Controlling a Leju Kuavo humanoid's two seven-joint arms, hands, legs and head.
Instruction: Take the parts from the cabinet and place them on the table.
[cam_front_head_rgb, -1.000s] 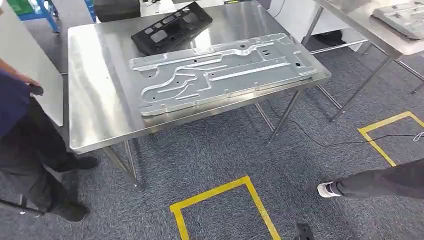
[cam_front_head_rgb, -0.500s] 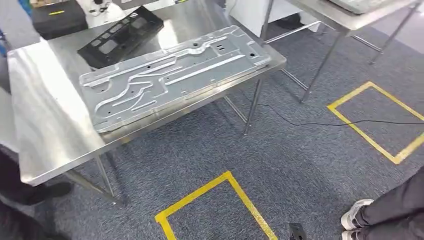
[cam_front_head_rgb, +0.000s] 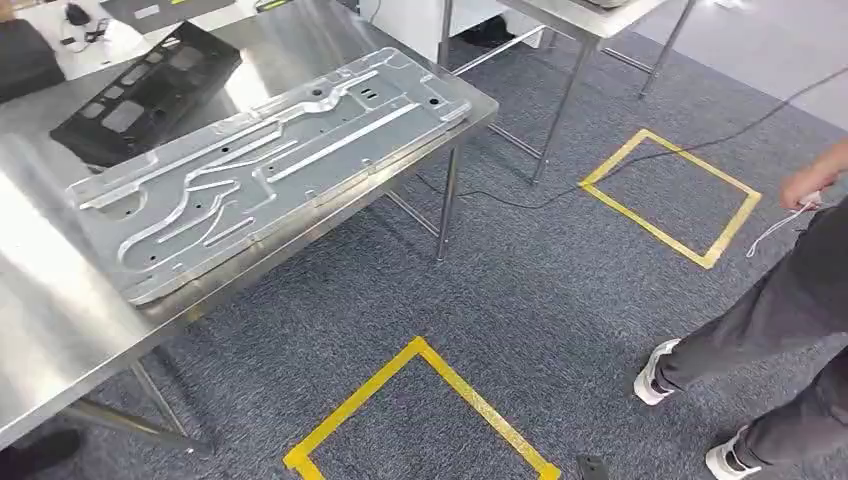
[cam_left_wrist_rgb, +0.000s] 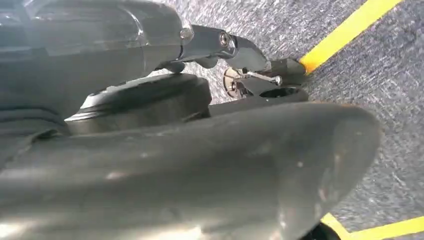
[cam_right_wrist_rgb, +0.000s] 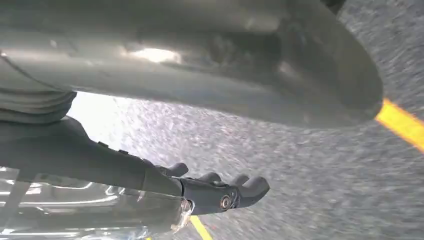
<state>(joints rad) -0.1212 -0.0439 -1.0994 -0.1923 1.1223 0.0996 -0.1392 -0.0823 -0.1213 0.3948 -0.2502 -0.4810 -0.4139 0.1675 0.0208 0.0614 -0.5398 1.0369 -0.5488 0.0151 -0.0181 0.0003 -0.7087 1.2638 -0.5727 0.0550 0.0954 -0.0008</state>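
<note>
- The counter (cam_front_head_rgb: 60, 330) is a steel table in the left part of the head view; two parts lie on it.
- The metal plate (cam_front_head_rgb: 265, 165) is a long, pressed sheet of grey metal. It lies flat on the counter, and its long axis runs parallel to the counter's front edge.
- One short end of the metal plate reaches the counter's right front corner, just above the leg there; the other short end points toward the left part of the counter. Its long front side lies just beside the counter's front edge.
- The black panel (cam_front_head_rgb: 145, 90) lies flat behind the metal plate, nearer to the counter's back edge. Its long axis goes in about the same direction as the plate's. I cannot tell if the two parts touch.
- The left hand (cam_left_wrist_rgb: 240, 65) hangs over the grey carpet (cam_front_head_rgb: 520, 290), near a line of yellow tape (cam_left_wrist_rgb: 350, 30). Its fingers are curled in and nothing is in them.
- The right hand (cam_right_wrist_rgb: 215, 192) also hangs over the carpet, its dark fingers bent inward, and it holds nothing.
- On the carpet there are yellow tape squares (cam_front_head_rgb: 665, 195). A person (cam_front_head_rgb: 770, 320) in dark trousers and white shoes stands at the right, with a thin white cord (cam_front_head_rgb: 780, 225) in the hand.
</note>
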